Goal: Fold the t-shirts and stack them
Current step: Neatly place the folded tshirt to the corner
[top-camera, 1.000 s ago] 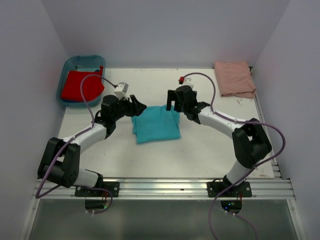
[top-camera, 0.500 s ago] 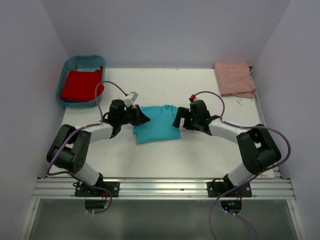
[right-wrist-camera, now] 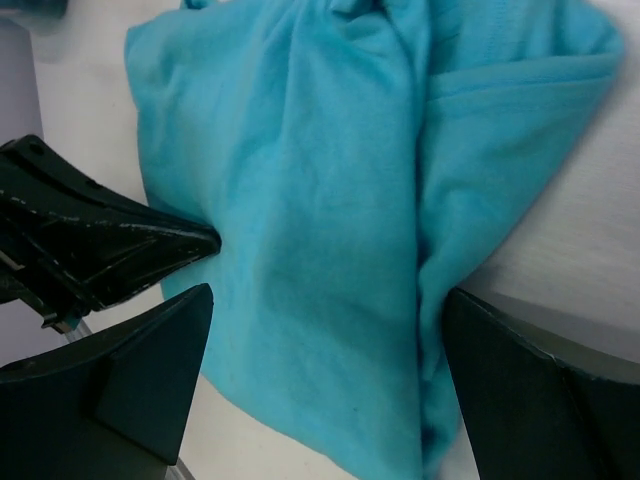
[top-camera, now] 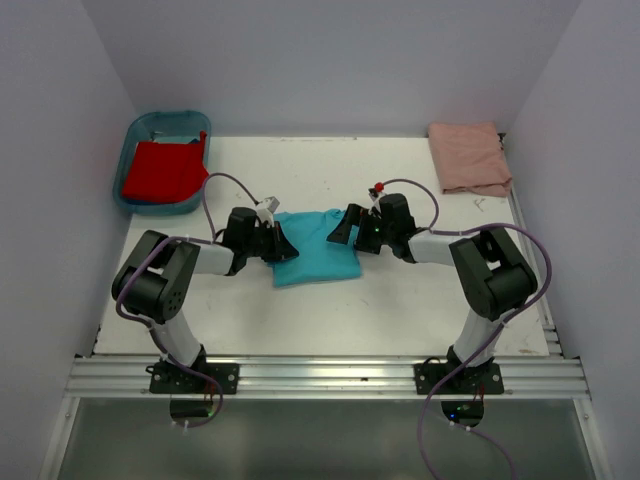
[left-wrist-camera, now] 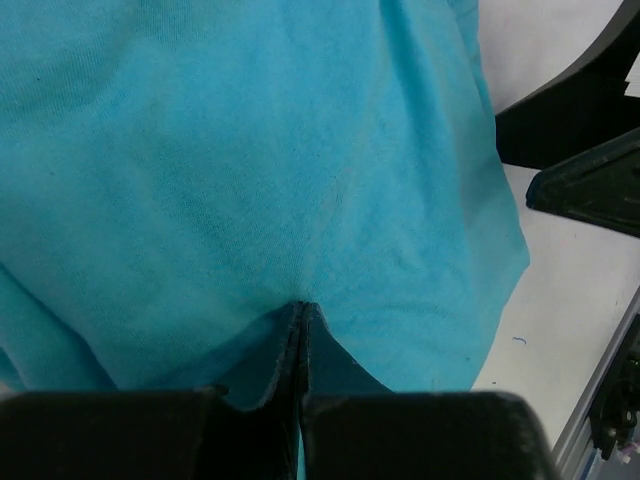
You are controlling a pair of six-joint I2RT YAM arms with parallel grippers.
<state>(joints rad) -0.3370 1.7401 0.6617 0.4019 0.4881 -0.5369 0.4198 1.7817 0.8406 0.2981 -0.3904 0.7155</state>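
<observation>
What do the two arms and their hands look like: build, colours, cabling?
White links between bulky black joints on the left arm and right arm. The left hand and right hand are black, each with two wedge-shaped fingers. A lilac cable loops along each arm. Small red tip on the right wrist, white block on the left.

Three t-shirts — turquoise [top-camera: 315, 250], salmon-pink [top-camera: 468, 158], red [top-camera: 160, 172] — one blue tub [top-camera: 165, 122], two arms [top-camera: 190, 262] [top-camera: 440, 245]

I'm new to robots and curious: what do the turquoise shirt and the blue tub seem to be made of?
The turquoise shirt looks like soft matte knit cloth, perhaps cotton: fine texture, loose creases. The tub seems to be smooth blue plastic: rigid rounded rim, slightly see-through.
</observation>
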